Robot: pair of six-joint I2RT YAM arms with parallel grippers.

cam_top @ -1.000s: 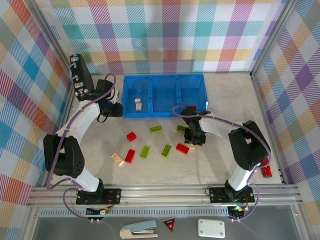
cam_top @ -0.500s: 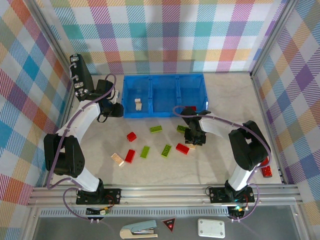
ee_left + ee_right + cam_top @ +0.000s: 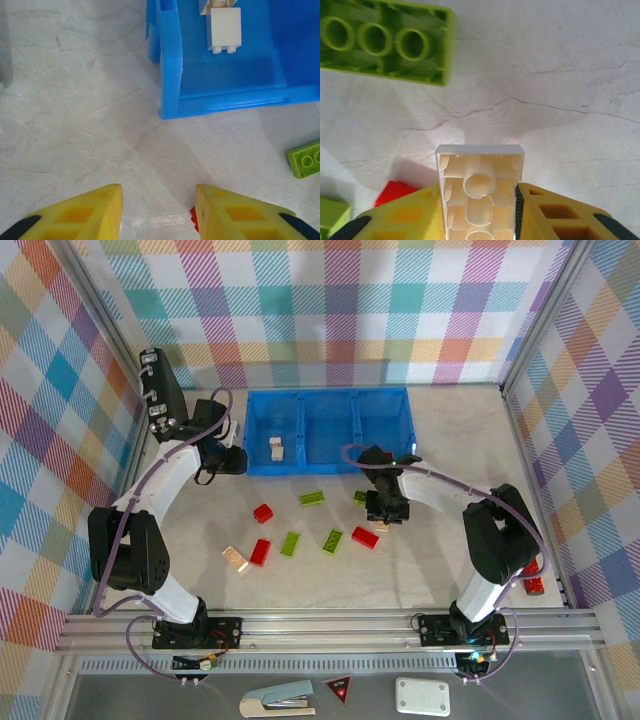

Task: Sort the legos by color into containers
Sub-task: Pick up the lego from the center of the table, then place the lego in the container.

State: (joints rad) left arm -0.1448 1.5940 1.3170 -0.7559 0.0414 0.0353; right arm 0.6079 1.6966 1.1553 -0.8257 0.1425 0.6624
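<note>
Seen from above, the tray lies at the far side with its long axis running left to right. Two cream bricks sit in its left compartment. The left gripper hangs just beside the tray's near left corner. The right gripper is low over the table, just near of the right compartment, among loose red and green bricks.

In the left wrist view, the left gripper's fingers stand apart over bare table, holding nothing. One cream brick points its studs at the tray's near wall.

In the right wrist view, the right gripper is clamped on the held brick, which is cream. Its hollow underside faces the camera and its long axis runs along the fingers. Beyond it an upturned green brick lies crosswise to it. A red brick lies just beside the left finger.
</note>
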